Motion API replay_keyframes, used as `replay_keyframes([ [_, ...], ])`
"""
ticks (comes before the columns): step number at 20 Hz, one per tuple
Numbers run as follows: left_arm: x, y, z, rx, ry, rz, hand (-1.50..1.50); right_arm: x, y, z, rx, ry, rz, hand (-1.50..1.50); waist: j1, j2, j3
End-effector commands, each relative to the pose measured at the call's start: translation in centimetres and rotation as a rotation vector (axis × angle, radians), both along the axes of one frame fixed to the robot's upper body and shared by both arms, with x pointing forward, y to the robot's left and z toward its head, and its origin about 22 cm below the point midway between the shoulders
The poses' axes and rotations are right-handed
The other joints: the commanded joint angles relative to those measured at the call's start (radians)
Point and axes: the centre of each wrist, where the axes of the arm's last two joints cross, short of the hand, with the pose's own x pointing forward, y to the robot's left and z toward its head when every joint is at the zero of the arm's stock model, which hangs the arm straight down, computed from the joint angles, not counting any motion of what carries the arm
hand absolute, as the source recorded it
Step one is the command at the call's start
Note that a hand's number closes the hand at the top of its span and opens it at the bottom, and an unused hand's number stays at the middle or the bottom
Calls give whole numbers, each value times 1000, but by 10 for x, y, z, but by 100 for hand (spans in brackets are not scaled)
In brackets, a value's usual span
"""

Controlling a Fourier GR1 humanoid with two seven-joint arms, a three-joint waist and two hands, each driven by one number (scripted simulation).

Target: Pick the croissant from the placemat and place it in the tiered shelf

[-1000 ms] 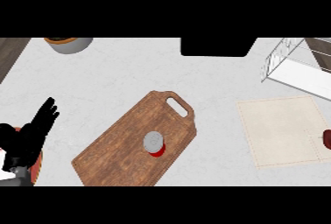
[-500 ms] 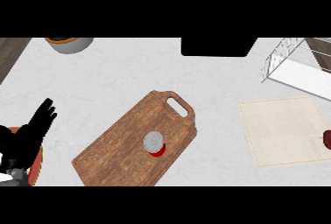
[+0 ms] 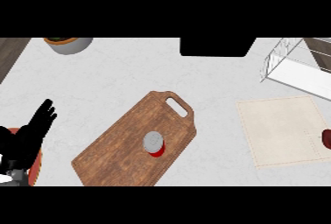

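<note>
My left hand (image 3: 32, 131) rests open; the mat (image 3: 281, 129) is not bare: a dark red object sits on its right side.

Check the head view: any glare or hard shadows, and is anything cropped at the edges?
Head view: flat, even light, no glare, only faint shadow beside the cutting board. Right edge crops a dark red object on the placemat and the wire shelf; left hand rests open at left.

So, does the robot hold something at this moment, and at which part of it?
Nothing is held. The left hand rests open at the view's left edge, fingers up, touching nothing. The right hand is not in view.
</note>
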Motion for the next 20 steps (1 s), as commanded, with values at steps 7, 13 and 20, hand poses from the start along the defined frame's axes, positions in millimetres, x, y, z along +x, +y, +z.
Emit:
replay_keyframes([
  [7, 1, -3, -5, -16, -4, 23, 0, -48, -42, 48, 247, -194, 68, -150, -21, -6, -1],
  [13, 6, 13, 2, -15, 4, 22, 0, -115, -87, 71, 267, -270, 9, -150, -35, -7, -1],
  [20, -17, 3, -12, -15, 7, 40, 0, -233, -136, 107, 255, -217, -109, -150, -38, -6, 2],
])
